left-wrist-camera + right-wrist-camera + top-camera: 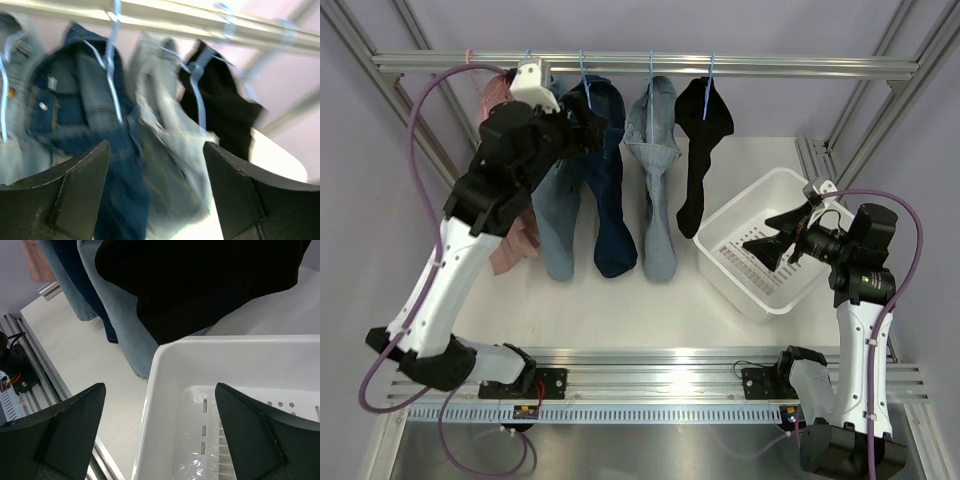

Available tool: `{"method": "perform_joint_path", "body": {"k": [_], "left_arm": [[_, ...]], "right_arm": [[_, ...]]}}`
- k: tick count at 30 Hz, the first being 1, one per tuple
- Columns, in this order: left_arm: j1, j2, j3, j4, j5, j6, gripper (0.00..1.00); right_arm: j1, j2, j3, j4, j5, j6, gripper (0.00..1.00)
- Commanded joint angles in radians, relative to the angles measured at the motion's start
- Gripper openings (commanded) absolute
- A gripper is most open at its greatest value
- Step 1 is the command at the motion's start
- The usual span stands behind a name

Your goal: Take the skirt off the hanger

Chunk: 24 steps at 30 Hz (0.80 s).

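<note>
Reach is the question here, and the left gripper has it. It is raised close under the rail, with the dark denim skirt directly ahead of its fingertips, near but not visibly touching. Which garment the task means cannot be read for certain; by where this hand points, I judge it to be the dark one.

In the left wrist view the skirt's waist sits ahead and a little to the hand's left. Its pale wire hanger runs down toward the gap between the fingers. The skirt's long axis drops straight down from hanger to hem, past the hand and below it. A pale denim skirt hangs ahead and to the hand's right, and a black garment hangs beyond that.

The left gripper's jaws stand well apart, with nothing between them and nothing held. That view is blurred, so fine contact cannot be told.

The right gripper is well apart from the rail, over the white basket. Its jaws are spread wide and it holds nothing. The left arm is plainly the nearer.
</note>
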Motion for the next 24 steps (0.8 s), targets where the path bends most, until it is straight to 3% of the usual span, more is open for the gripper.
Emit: {"method": "perform_joint_path", "body": {"k": [1, 12, 20, 22, 24], "left_arm": [[-0.003, 0.130, 0.117, -0.009, -0.217, 0.048, 0.77], [0.009, 0.415, 0.357, 0.032, -0.320, 0.136, 0.60], [0.043, 0.455, 0.351, 0.070, -0.335, 0.139, 0.30], [0.043, 0.457, 0.349, 0.078, -0.332, 0.150, 0.28], [0.049, 0.455, 0.337, 0.093, -0.327, 0.154, 0.15]], "right_arm": [[-0.002, -0.017, -0.010, 0.079, -0.045, 0.002, 0.99], [-0.002, -0.005, -0.002, 0.041, -0.054, -0.030, 0.99], [-0.001, -0.005, 0.002, 0.028, -0.059, -0.038, 0.99], [-0.002, -0.005, 0.004, 0.025, -0.061, -0.039, 0.99], [-0.002, -0.005, 0.005, 0.019, -0.059, -0.044, 0.99]]}}
